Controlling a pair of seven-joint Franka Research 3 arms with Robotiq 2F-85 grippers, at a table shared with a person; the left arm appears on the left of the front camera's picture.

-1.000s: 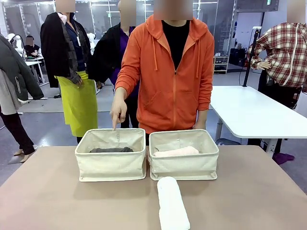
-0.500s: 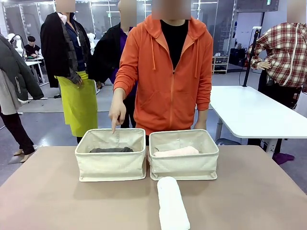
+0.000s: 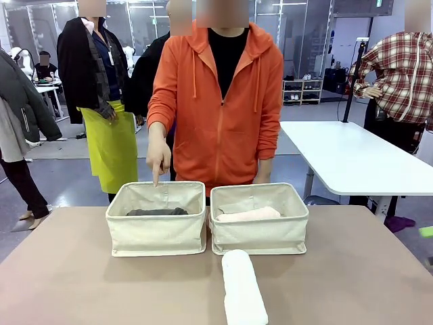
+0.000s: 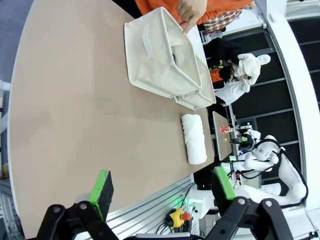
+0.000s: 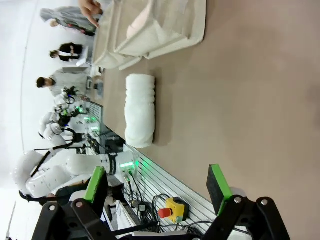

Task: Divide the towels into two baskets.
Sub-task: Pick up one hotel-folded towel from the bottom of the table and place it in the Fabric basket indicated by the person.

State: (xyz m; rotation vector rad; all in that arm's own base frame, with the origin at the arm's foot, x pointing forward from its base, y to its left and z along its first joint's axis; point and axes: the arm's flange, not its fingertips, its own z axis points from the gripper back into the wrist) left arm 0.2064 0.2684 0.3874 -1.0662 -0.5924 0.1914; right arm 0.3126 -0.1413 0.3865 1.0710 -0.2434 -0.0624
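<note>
Two cream baskets stand side by side at the far middle of the table. The left basket point(image 3: 157, 233) holds a dark grey towel point(image 3: 157, 212), and the right basket point(image 3: 259, 235) holds a pale pink towel point(image 3: 247, 214). A white rolled towel point(image 3: 242, 288) lies on the table in front of the right basket. A person in an orange hoodie points a finger point(image 3: 156, 180) down at the left basket's far rim. My left gripper point(image 4: 162, 186) hangs open above the table's near edge, far from the white towel point(image 4: 193, 138) and the baskets point(image 4: 155, 55). My right gripper point(image 5: 155, 183) is open too, short of the white towel point(image 5: 140, 110).
Bare brown tabletop point(image 3: 67, 277) spreads to both sides of the white towel. A white table point(image 3: 352, 159) stands behind on the right, and other people stand in the background. A control box with a red button point(image 5: 172, 210) sits by the table's near rail.
The person has shifted to the left, the finger still pointing at the left basket. A green pad has come into the front view's right edge. Towels and baskets have not moved.
</note>
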